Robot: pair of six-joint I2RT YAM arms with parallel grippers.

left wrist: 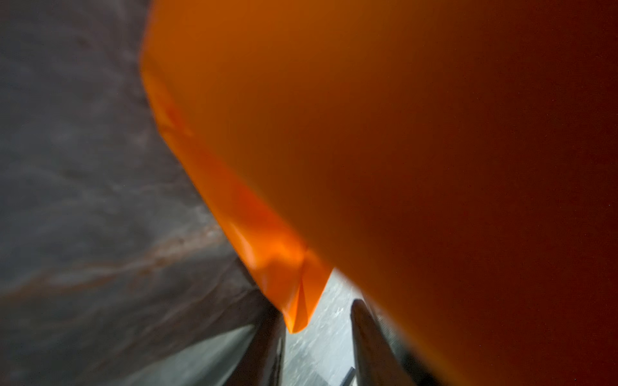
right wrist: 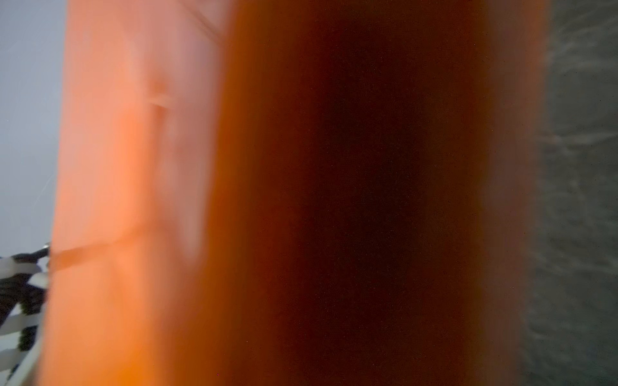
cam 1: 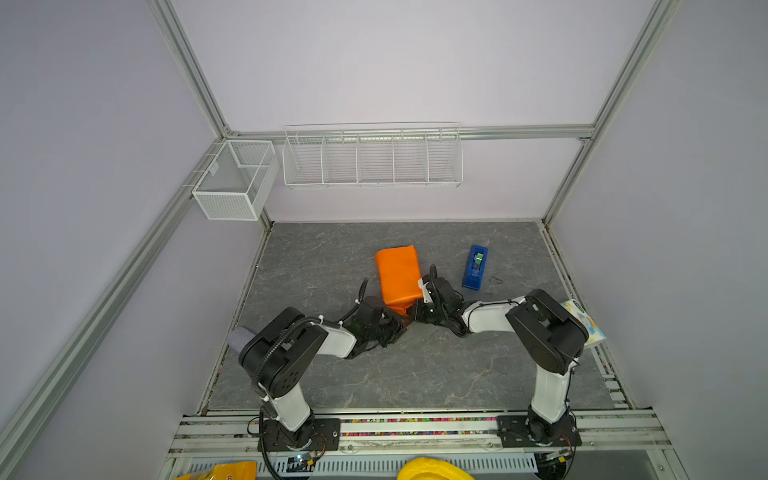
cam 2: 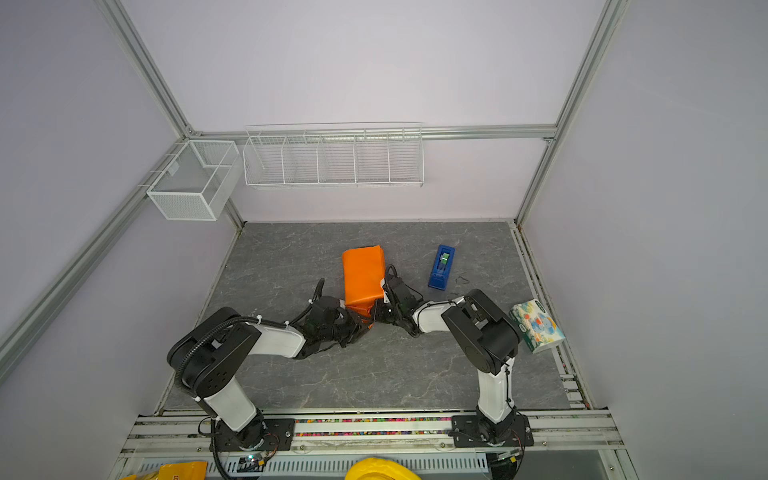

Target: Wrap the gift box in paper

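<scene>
A grey, marble-veined tabletop (cam 1: 374, 374) is carrying everything, and the orange paper (cam 1: 398, 274), folded into a closed bundle, is lying near its middle. A bright-blue tape dispenser (cam 1: 476, 268) is lying apart from the bundle on its right. A colourful patterned packet (cam 2: 537, 326) is sitting at the right edge, and a grey roll (cam 1: 242, 338) is showing partly at the left edge.

Was clearly my lab robot cell, not anyone's home: aluminium frame (cam 1: 519, 132) round plain pale walls (cam 1: 395, 62), wire baskets (cam 1: 372, 160) hung up, grey stone-look tabletop (cam 1: 415, 374), my left arm (cam 1: 286, 353) and right arm (cam 1: 548, 332) bolted onto a rail (cam 1: 415, 430).
</scene>
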